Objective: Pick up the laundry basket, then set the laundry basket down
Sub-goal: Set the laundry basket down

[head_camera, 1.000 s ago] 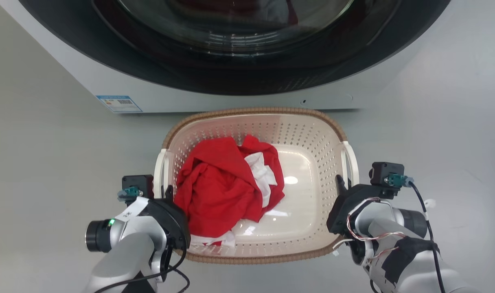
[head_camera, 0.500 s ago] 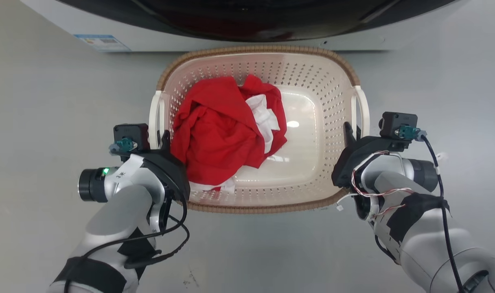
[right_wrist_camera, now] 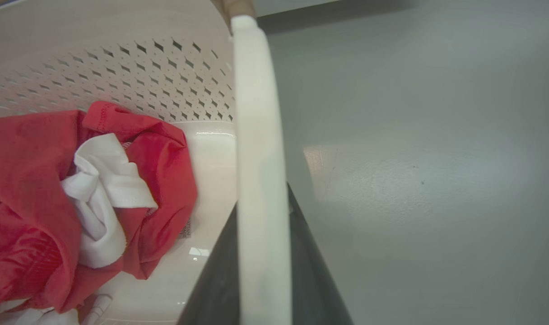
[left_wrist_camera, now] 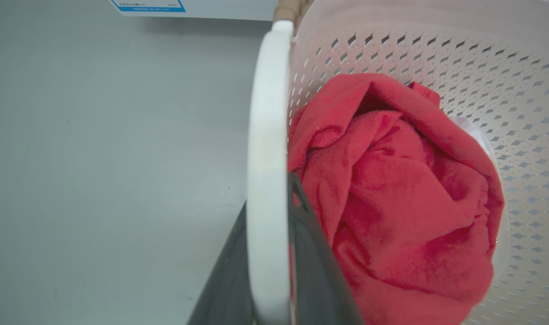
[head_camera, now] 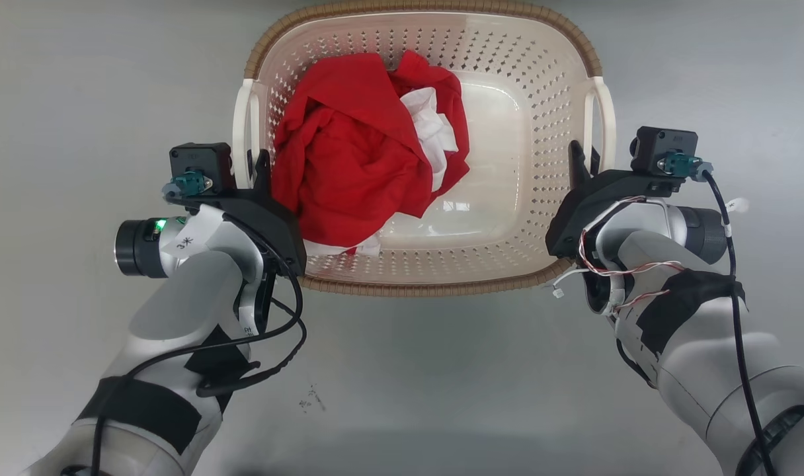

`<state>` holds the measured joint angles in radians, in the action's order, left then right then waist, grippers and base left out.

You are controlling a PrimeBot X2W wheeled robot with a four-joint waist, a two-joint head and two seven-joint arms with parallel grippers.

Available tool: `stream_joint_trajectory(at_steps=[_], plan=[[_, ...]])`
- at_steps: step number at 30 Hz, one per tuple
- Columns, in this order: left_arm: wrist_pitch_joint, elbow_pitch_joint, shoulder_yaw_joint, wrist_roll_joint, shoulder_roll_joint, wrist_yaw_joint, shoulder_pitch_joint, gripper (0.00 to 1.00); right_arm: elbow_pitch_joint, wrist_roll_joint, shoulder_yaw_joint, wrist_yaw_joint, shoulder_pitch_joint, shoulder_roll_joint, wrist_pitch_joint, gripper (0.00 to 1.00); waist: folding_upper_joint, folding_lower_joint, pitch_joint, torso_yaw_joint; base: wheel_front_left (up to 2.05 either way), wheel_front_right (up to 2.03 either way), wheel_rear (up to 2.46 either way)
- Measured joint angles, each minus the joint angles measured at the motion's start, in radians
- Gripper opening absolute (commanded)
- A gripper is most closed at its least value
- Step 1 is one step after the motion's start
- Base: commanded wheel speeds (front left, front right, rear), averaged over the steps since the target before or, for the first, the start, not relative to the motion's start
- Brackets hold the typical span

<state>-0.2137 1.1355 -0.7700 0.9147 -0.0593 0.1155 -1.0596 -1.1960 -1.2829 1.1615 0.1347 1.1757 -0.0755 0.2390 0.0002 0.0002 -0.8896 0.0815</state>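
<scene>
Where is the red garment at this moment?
In the head view the red garment lies bunched in the left half of the laundry basket, near the left gripper, white cloth on its right.

The laundry basket [head_camera: 527, 99] was smooth cream plastic, glossy on its bottom, with a brown woven-look rim [head_camera: 415, 287] and plain white handles [left_wrist_camera: 267, 180]. The red cloth [head_camera: 349, 152] and white cloth [head_camera: 435, 125] in it were soft and matt; the grey floor [head_camera: 408, 370] looked smooth, faintly sheened.
</scene>
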Motion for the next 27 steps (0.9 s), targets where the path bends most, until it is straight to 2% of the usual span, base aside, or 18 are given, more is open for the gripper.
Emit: stream_joint_trajectory(at_steps=[8,22,23,24,25,26,27], plan=[[-0.019,0.015,0.006,-0.001,0.003,-0.001,-0.028,0.00,-0.003,0.007,0.000,-0.003,0.014,0.000,0.020,0.00,-0.0003,-0.0003,-0.046,0.015,0.00,0.00,0.00],[-0.029,0.046,0.009,-0.001,0.014,-0.011,-0.029,0.00,-0.002,0.008,0.004,-0.003,0.025,-0.004,0.021,0.00,-0.0003,-0.0002,-0.048,0.027,0.00,0.00,0.00],[-0.029,0.048,0.009,-0.001,0.014,-0.011,-0.029,0.00,-0.001,0.009,0.005,-0.003,0.024,-0.003,0.021,0.05,-0.0003,-0.0002,-0.047,0.027,0.00,0.00,0.00],[-0.029,0.051,0.009,-0.001,0.014,-0.011,-0.029,0.00,0.000,0.009,0.005,-0.003,0.022,-0.003,0.020,0.30,-0.0002,-0.0001,-0.045,0.027,0.00,0.00,0.00],[-0.029,0.053,0.009,-0.001,0.014,-0.011,-0.029,0.11,0.002,0.009,0.007,-0.003,0.021,-0.003,0.018,0.47,-0.0003,-0.0001,-0.044,0.027,0.00,0.00,0.00],[-0.029,0.056,0.010,-0.001,0.015,-0.011,-0.029,0.29,0.004,0.009,0.008,-0.003,0.019,-0.003,0.018,0.87,-0.0003,-0.0001,-0.042,0.027,0.00,0.00,0.00],[-0.029,0.058,0.010,-0.001,0.015,-0.011,-0.029,0.44,0.006,0.009,0.009,-0.003,0.017,-0.002,0.018,1.00,-0.0002,-0.0001,-0.040,0.027,0.00,0.00,0.00]])
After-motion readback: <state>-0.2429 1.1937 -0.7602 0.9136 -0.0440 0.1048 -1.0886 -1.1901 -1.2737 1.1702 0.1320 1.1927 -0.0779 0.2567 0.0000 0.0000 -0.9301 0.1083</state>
